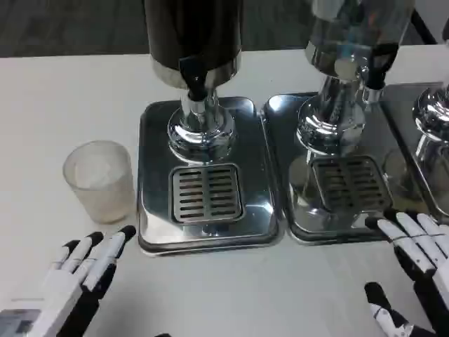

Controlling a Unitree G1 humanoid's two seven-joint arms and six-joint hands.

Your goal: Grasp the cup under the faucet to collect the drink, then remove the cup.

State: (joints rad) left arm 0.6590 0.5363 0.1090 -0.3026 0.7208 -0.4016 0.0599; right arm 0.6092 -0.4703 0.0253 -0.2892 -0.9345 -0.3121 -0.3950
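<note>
A frosted translucent cup stands upright on the white table, left of the dark dispenser's steel base. The black faucet hangs from the dark tank above a slotted drip grate, and nothing stands on that grate. My left hand lies low at the front left, fingers stretched toward the cup's base and a little short of it, holding nothing. My right hand is at the front right edge, fingers spread, its fingertips at the corner of the second dispenser's base.
A second dispenser with a clear tank stands on its own steel base to the right, with a drip grate. Part of a third chrome column shows at the far right. Bare white table lies in front.
</note>
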